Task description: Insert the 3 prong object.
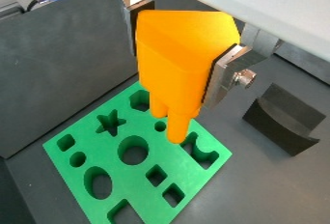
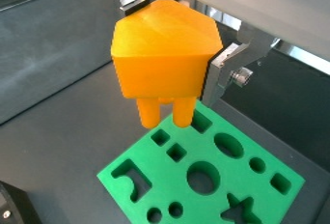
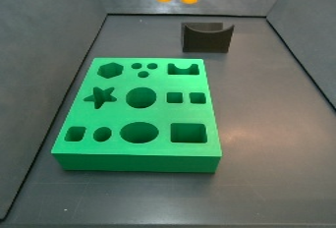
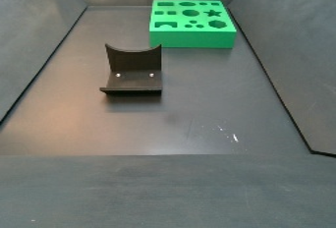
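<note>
The pincer (image 2: 180,54), clenched on the upright orange block (image 2: 161,52), hangs prongs-down above the green board's (image 2: 206,180) far edge.

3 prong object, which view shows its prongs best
A wrist view: the 3 prong object, held in the gripper above the green board, shows its prongs clearly. A side view shows only its lower end at the frame's edge; the remaining side view misses it.
</note>
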